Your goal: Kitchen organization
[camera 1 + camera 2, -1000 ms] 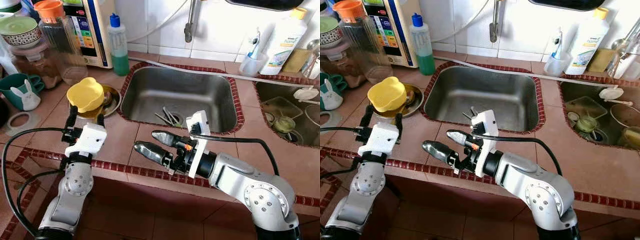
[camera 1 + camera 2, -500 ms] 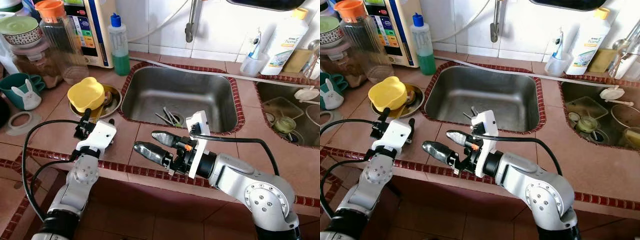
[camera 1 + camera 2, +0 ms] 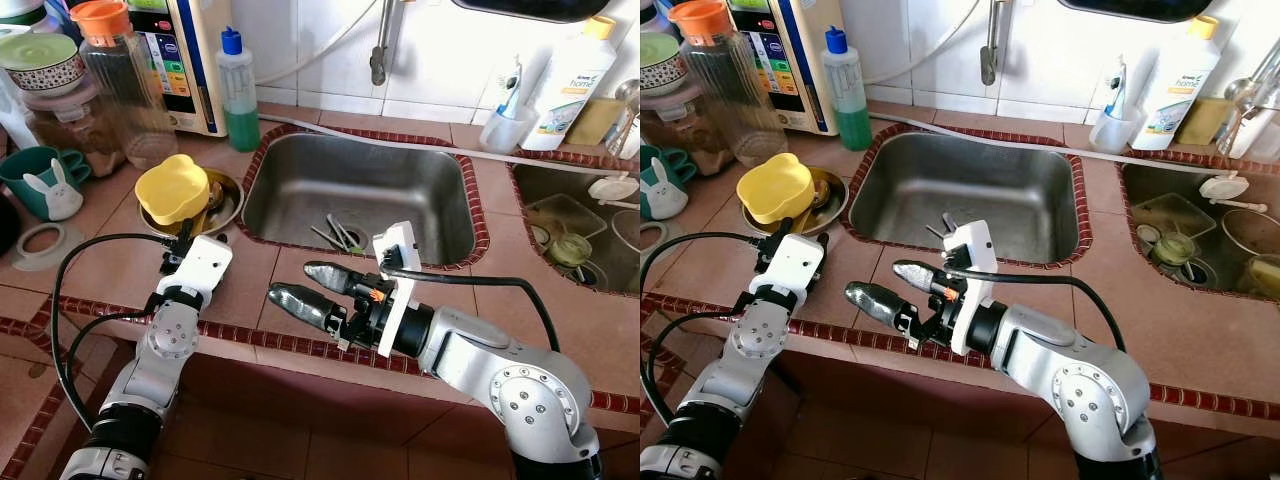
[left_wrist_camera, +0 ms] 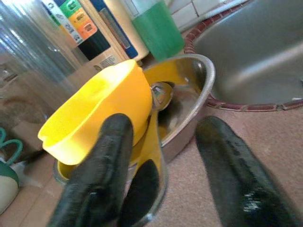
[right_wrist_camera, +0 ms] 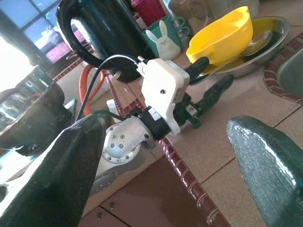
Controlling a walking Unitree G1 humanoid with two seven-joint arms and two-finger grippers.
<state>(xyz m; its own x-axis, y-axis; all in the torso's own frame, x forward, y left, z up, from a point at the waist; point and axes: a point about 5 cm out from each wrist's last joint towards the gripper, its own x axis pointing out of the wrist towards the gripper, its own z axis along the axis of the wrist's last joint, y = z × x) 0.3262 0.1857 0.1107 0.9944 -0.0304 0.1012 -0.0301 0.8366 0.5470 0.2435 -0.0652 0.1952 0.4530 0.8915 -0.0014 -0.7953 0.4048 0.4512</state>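
One yellow bowl (image 3: 172, 189) sits tilted in the steel dish (image 3: 226, 203) beside the sink (image 3: 360, 190); the left gripper (image 4: 163, 177) (fingers apart) could tip it by nudging the rim.

Counts on the tiled kitchen counter

There were two sinks (image 3: 360, 195) (image 3: 580, 225), one yellow bowl (image 3: 172, 189) in one metal dish (image 3: 228, 205), one green soap bottle (image 3: 237, 92) at upper left, one white bottle (image 3: 568, 85) at upper right, one orange-lidded jar (image 3: 125, 85), one teal mug (image 3: 35, 175), one rabbit figure (image 3: 58, 193), and two grippers (image 3: 198, 238) (image 3: 308, 288).
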